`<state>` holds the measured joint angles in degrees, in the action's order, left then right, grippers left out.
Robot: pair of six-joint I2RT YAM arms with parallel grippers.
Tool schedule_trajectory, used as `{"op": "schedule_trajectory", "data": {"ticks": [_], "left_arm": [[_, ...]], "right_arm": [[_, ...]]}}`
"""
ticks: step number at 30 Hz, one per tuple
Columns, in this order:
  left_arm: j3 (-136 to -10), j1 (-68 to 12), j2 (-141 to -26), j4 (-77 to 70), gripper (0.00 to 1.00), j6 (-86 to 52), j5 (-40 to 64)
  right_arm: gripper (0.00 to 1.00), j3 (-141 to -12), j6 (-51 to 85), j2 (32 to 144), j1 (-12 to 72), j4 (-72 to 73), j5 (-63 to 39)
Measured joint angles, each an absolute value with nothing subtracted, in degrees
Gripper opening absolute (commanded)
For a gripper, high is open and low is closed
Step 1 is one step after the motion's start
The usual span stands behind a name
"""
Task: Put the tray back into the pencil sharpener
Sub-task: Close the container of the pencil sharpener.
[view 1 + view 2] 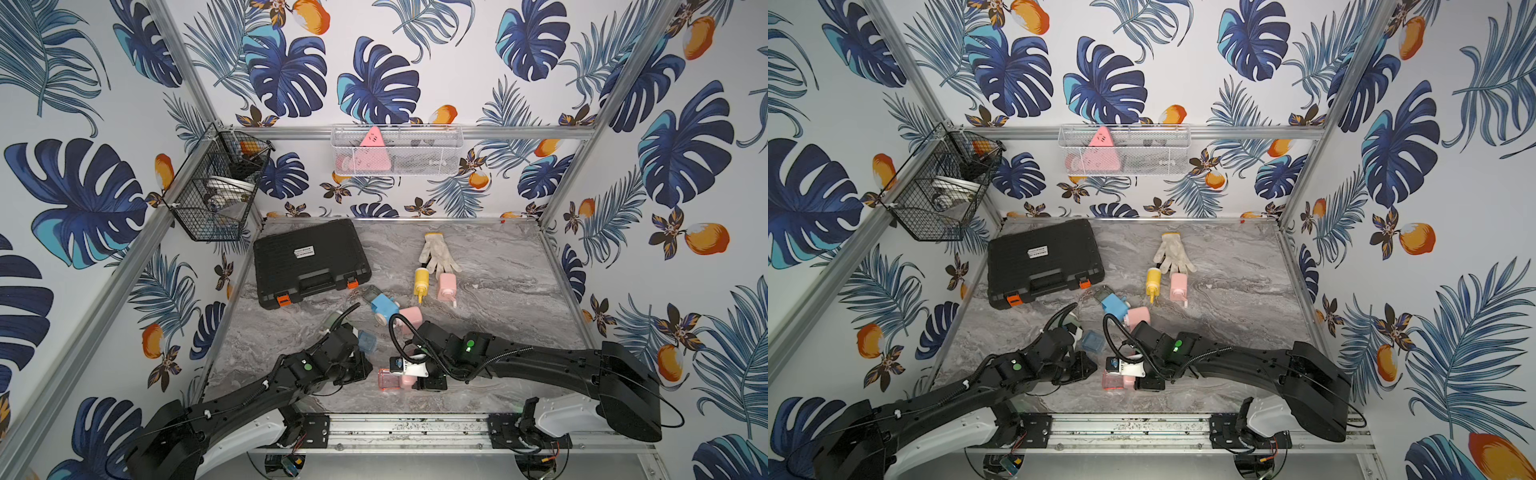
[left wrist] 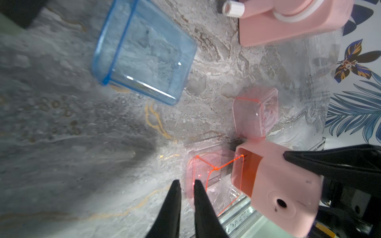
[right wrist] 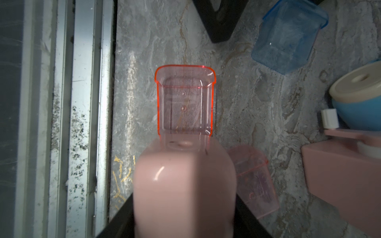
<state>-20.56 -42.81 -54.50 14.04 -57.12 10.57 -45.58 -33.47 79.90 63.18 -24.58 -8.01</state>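
The left hand (image 2: 186, 182), fingers nearly together on nothing, has its tips just beside the outer end of the clear pink tray (image 3: 184, 103), which sits part-way in the pink pencil sharpener (image 2: 276, 181) (most of it sticking out). The right hand (image 3: 184, 206) clamps that sharpener near the front rail (image 3: 86, 103); bare counter (image 2: 61, 144) lies past the tray's end.

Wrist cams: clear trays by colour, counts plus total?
Pink: 2 (part-inserted tray in the pink sharpener, loose pink tray)
Blue: 1 (blue tray)
Total: 3
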Motion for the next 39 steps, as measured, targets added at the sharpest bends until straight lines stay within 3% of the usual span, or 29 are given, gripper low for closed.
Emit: {"op": "schedule_trajectory", "data": {"ticks": [26, 39], "left_arm": [[-20.12, -48.99, -61.80, 9.85, 0.04, -60.47, 8.88], [-18.81, -49.43, -59.13, 8.82, 0.02, -62.85, 9.02]], "right_arm": [[0.30, -45.52, -31.16, 81.91, 65.95, -21.21, -5.50], [0.30, -44.88, -31.07, 81.36, 66.22, -20.60, -5.04]]}}
